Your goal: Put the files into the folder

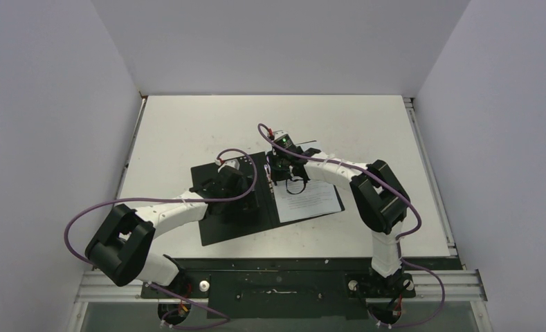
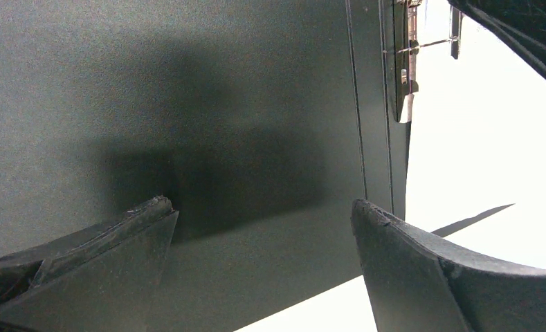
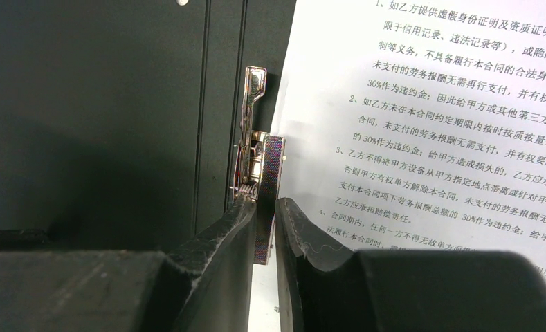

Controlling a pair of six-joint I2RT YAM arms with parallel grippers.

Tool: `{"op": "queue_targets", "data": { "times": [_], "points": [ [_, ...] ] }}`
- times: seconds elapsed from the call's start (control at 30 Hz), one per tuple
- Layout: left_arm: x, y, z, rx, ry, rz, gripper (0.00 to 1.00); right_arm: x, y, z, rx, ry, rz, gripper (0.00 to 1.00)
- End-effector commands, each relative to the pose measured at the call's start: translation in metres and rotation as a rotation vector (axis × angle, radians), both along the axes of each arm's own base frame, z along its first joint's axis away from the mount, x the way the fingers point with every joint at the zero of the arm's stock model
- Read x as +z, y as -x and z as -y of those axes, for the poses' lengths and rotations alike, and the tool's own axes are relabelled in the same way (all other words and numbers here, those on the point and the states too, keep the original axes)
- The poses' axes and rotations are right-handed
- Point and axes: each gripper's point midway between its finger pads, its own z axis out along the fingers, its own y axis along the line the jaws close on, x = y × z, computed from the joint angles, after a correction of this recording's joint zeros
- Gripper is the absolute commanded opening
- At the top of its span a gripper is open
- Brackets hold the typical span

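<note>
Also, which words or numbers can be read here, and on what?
On the files, right wrist view, Chinese print:
"未支付的劳务报酬无需再行支付"
"30%作为违约金"
More such lines, cut at the edge; lowest blurred.
Top view: too small.
No text on the folder or metal clip.

Files (image 3: 422, 124) text cut by frame edge; folder clip (image 3: 270, 155) lower end hidden inside right hand (image 3: 268, 207).
</note>
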Motion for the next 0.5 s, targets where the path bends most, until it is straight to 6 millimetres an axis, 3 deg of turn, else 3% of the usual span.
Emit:
{"op": "queue_targets", "data": {
  "times": [0.0, 0.47],
  "points": [
    [0.006, -0.008, 0.008, 0.005, 0.02, 0.023, 1.0, 0.022, -0.002, -0.009, 0.006, -0.046, 0.054, 0.17],
    [-0.004, -0.006, 0.01, 0.027, 0.031, -0.004, 1.0, 0.03, 0.011, -0.006, 0.012, -0.051, 0.064, 0.08]
  ]
}}
